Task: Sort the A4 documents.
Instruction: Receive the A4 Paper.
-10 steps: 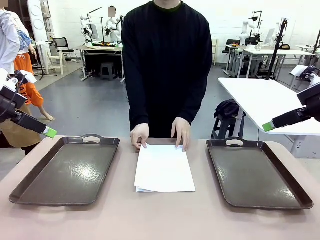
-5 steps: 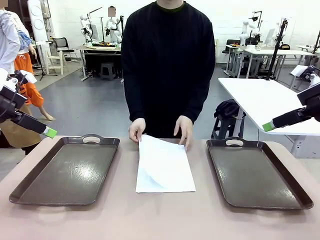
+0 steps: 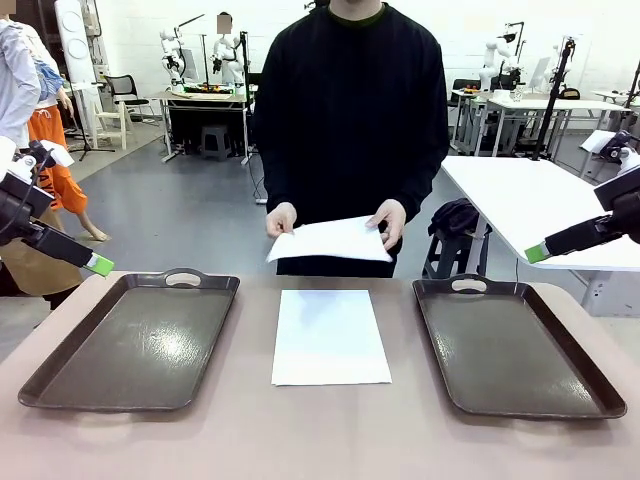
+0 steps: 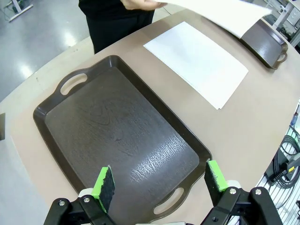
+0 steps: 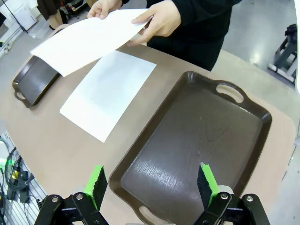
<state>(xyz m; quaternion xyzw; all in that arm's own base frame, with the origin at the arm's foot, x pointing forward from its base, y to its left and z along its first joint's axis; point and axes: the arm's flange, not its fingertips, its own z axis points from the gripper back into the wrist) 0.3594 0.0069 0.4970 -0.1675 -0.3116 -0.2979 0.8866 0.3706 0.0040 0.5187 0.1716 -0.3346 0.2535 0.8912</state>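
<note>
Lab hall, workshop type; grey sealed floor [image 3: 180, 215]; white worktables [image 3: 520, 200] spread about; black equipment stand [image 3: 555, 95]; stool [image 3: 213, 140] under far bench [image 3: 205, 97]; loose cabling [image 4: 287, 152] beside near table.

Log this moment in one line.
left hand open | right hand open | person holds sheet above table | paper flat between left tray and right tray

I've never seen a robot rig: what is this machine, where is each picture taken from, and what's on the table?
This robot's left arm and right arm share a table with a person. One picture looks across it from between them. The other two come from wrist cameras, looking past each gripper's green fingers: the left gripper and right gripper are open and empty. On the table lie a left tray, a right tray and paper between them. The person holds one sheet above it.
</note>
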